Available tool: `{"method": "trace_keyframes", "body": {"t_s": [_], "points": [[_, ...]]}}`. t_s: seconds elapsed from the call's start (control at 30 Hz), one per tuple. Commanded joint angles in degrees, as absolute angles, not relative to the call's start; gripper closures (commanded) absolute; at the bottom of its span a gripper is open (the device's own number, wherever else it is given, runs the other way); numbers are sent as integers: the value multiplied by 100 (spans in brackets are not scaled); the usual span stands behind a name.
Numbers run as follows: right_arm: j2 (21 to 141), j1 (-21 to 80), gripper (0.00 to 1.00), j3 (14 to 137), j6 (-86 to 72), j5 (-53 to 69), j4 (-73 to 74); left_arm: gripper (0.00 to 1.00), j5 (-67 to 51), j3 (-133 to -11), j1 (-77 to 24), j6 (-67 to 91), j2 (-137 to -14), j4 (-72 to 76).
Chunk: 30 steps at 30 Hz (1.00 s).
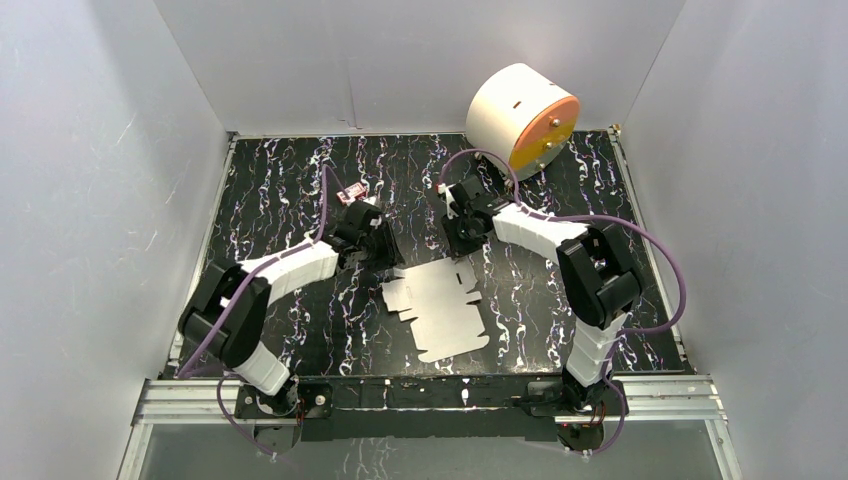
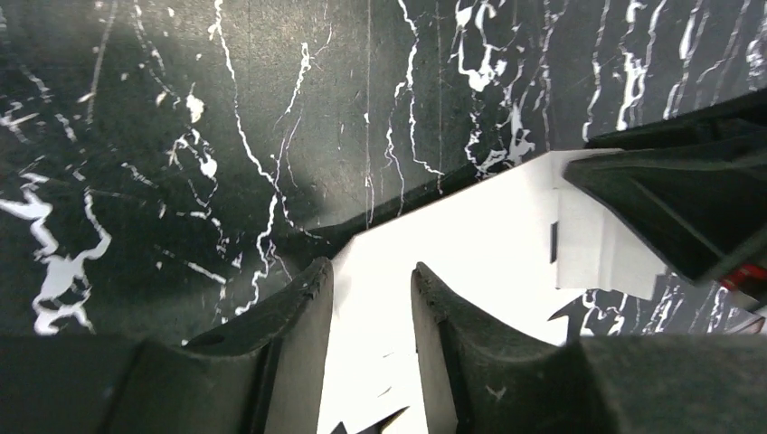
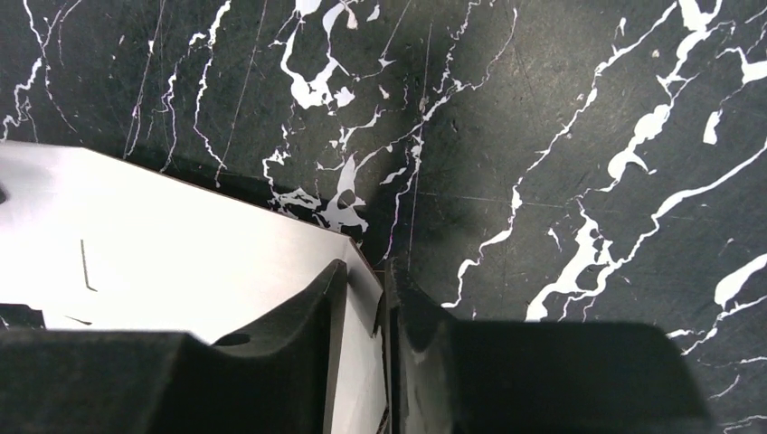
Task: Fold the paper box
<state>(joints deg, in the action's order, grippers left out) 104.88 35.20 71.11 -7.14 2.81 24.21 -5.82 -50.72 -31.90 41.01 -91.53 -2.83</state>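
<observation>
1. Well, near edge first: paper box (image 1: pixel 440 312) lies flat mid-table (image 1: pixel 270 190), open tabletop L & R of it.
2. Left gripper (image 2: pixel 371 271): fingers part-open, sheet edge betw. them, unclamped.
3. Right gripper (image 3: pixel 366 267): narrow slit, sheet corner inside; can't tell if pinched.
4. Far back: white cylinder (image 1: pixel 520 115), well apart.

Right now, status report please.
Left gripper open astride paper box. Right gripper narrow on its edge, grip unclear. Box unfolded. White cylinder well apart.

One flat paper box (image 1: pixel 440 310), one orange-faced white cylinder (image 1: pixel 520 118), one tiny red item (image 1: pixel 350 194), two robot arms (image 1: pixel 290 270) (image 1: pixel 545 232).
</observation>
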Motion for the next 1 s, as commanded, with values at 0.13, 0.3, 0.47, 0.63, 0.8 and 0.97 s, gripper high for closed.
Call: {"method": "trace_keyframes", "body": {"t_s": [0.13, 0.3, 0.47, 0.63, 0.8, 0.97], "points": [[9861, 3194, 53, 6664, -833, 955, 1647, 53, -218, -4674, -3068, 4073, -7915, -923], [9384, 2786, 41, 6107, -951, 1537, 1249, 46, -281, -4316, -3054, 4227, -7478, -1167], [8994, 2426, 40, 5395, -1141, 2170, 801, 42, -586, -3915, -3050, 4395, -7220, -1206], [8782, 2255, 39, 4714, -1373, 2602, 284, 41, -822, -3543, -3050, 4609, -7135, -1002], [8786, 2145, 41, 4257, -1552, 2884, -227, 41, -1036, -3382, -3050, 4732, -7242, -692], [8913, 2136, 46, 4090, -1651, 3124, -519, 42, -1137, -3328, -3050, 4774, -7486, -501]]}}
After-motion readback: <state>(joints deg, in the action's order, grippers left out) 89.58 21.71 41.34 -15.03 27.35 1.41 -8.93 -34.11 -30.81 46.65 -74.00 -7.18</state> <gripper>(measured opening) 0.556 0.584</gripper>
